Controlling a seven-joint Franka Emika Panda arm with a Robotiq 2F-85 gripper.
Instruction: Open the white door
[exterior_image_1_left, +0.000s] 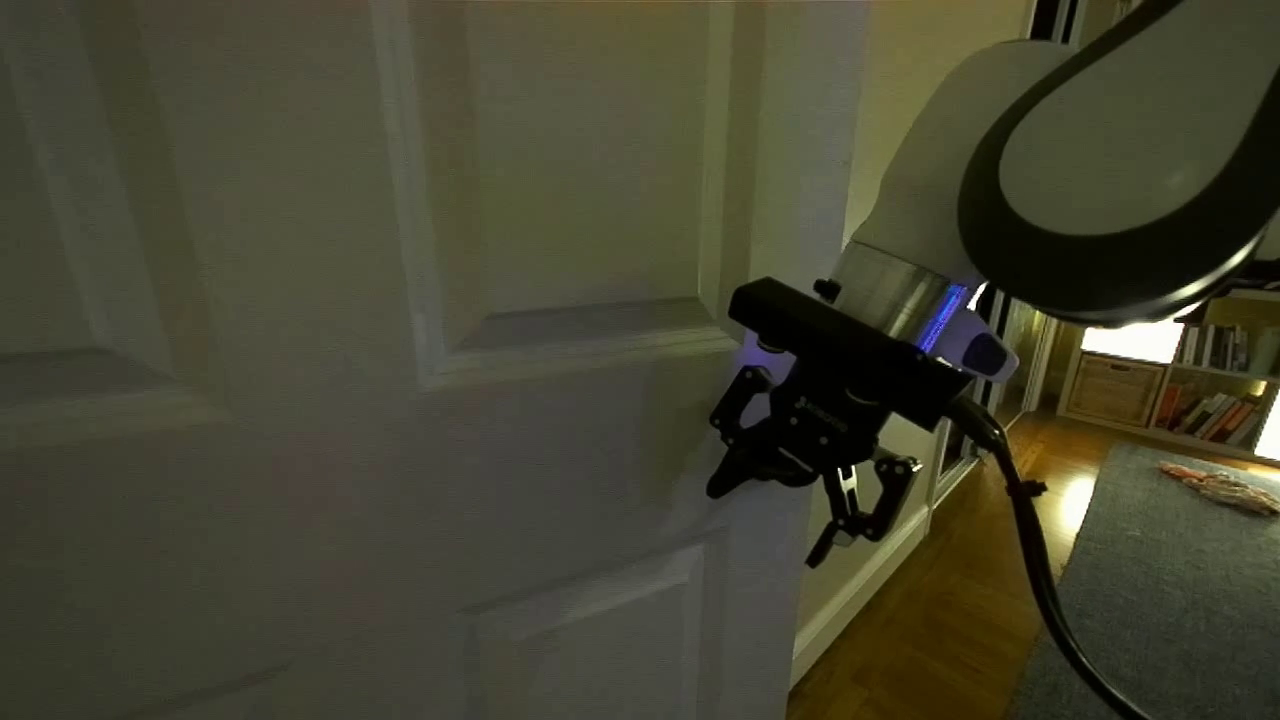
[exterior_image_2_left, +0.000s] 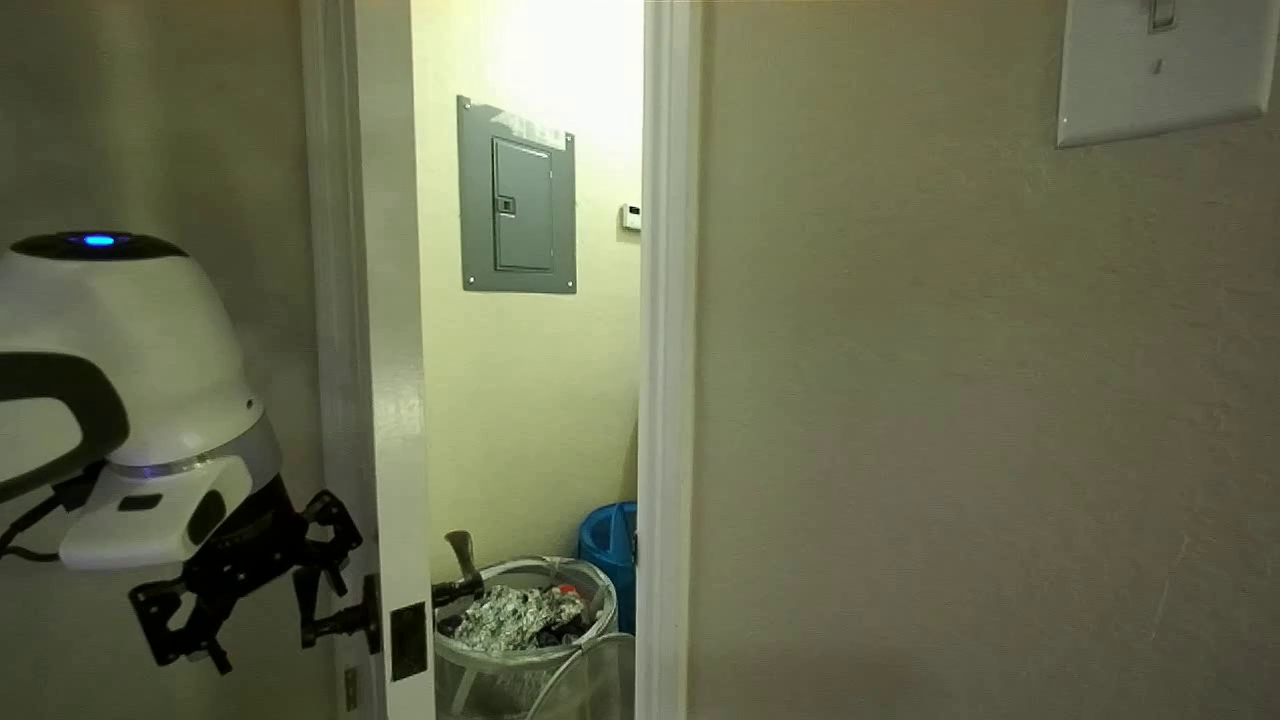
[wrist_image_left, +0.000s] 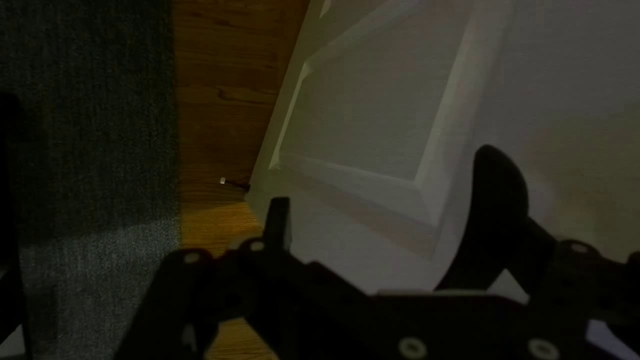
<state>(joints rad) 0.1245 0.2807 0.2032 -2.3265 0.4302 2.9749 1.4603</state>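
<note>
The white door (exterior_image_1_left: 590, 160) fills much of an exterior view with its raised panels. It stands ajar: its narrow edge (exterior_image_2_left: 397, 300) with a dark latch plate shows beside the lit opening in an exterior view. A dark lever handle (exterior_image_2_left: 308, 610) sticks out from the door face, and an inner lever (exterior_image_2_left: 462, 570) shows behind the edge. My gripper (exterior_image_2_left: 281, 628) is open at the outer handle, fingers wide apart. The lever (wrist_image_left: 497, 210) lies between them in the wrist view, nearer the right finger, whose tip it hides. Whether that finger touches it I cannot tell.
Beyond the opening are a grey electrical panel (exterior_image_2_left: 518, 200), a lined waste bin (exterior_image_2_left: 530, 660) and a blue bin (exterior_image_2_left: 607, 545). A white door frame (exterior_image_2_left: 668, 350) borders the opening. Wooden floor (exterior_image_1_left: 930, 600), a grey rug (exterior_image_1_left: 1160, 600) and a bookshelf (exterior_image_1_left: 1170, 390) show too.
</note>
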